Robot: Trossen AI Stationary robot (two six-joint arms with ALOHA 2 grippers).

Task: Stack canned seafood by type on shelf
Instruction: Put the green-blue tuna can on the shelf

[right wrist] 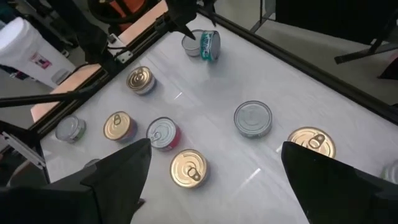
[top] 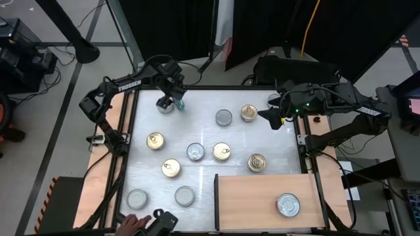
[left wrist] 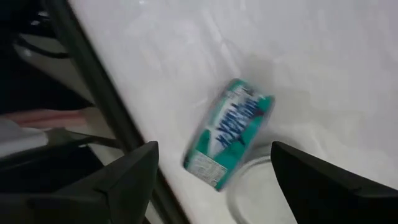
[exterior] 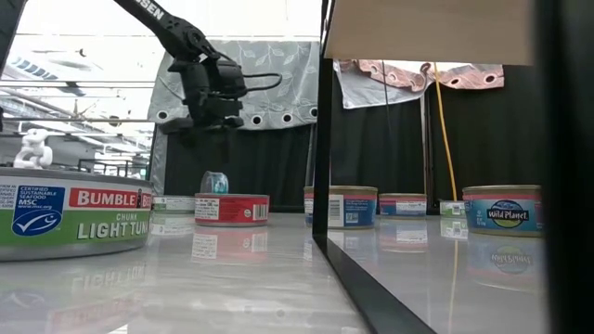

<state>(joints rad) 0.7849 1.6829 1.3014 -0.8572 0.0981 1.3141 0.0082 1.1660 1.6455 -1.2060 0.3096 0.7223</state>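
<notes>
A teal-labelled can [left wrist: 231, 134] stands on its edge at the table's far left, tilted, right beside a flat silver-topped can [right wrist: 191, 45]. Whether it leans on that can I cannot tell. My left gripper [left wrist: 214, 149] hangs open just above the teal can [top: 178, 103], pointing down, a finger on either side and clear of it. My right gripper [right wrist: 216, 148] hangs open high over the far right [top: 270, 115]. Several gold-topped [top: 222, 151] and silver-topped [top: 224, 117] cans lie flat on the white table. One silver can [top: 287, 204] sits on the wooden shelf [top: 252, 203].
The table's black frame rail [left wrist: 106, 106] runs close beside the teal can. A person's hand [top: 134, 224] and a dark device lie at the near left edge. Most of the shelf around its single can is bare wood.
</notes>
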